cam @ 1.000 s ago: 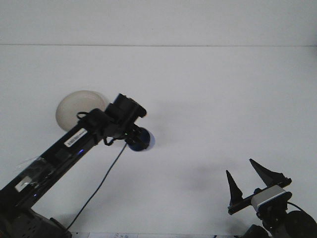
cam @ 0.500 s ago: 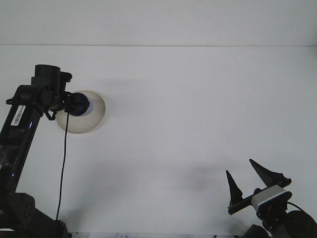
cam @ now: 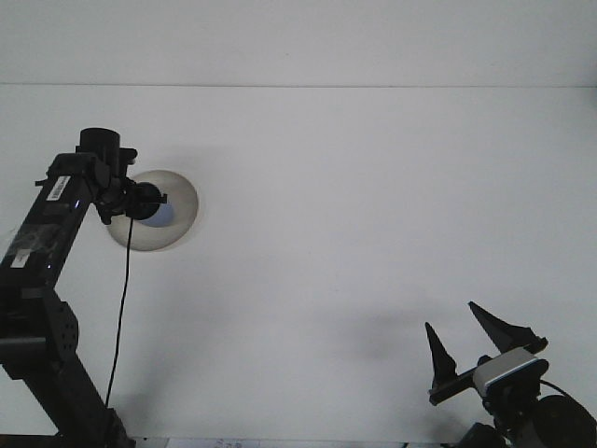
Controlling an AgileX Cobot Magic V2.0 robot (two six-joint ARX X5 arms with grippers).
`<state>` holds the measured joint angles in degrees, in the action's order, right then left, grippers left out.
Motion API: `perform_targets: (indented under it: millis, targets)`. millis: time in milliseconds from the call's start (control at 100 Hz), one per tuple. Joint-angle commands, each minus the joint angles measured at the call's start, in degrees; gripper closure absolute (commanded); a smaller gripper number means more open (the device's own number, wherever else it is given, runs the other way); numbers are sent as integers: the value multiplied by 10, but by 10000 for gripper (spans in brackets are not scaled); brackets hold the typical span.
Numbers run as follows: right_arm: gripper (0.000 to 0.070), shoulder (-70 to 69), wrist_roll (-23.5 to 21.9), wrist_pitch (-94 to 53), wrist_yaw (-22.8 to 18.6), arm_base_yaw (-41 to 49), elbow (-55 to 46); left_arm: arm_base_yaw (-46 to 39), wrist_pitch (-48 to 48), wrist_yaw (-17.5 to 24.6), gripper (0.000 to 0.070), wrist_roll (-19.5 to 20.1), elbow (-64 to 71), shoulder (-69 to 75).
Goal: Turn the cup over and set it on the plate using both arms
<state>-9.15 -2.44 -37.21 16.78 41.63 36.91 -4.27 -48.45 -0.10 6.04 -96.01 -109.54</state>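
Black, pointed fingers of the right hand (cam: 471,347) stand spread wide and empty at the near right of the white table (cam: 373,233). Far left, the left hand (cam: 140,201) holds the small blue cup (cam: 160,214) over the round translucent plate (cam: 182,201).

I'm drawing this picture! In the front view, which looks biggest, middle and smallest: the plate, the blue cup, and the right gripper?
1. Right gripper, though it sits nearest the camera, so that's unsure.
2. Plate, partly hidden.
3. Blue cup, mostly hidden by the left gripper.
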Motion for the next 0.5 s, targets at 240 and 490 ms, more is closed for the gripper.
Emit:
perform_targets:
  millis: [240, 490]
  targets:
    - [172, -2, -8, 3, 2, 5, 4, -1, 3, -2, 684, -11, -12, -23]
    - [172, -2, -9, -1, 2, 5, 4, -1, 5, -2, 218, -25, -20, -23]
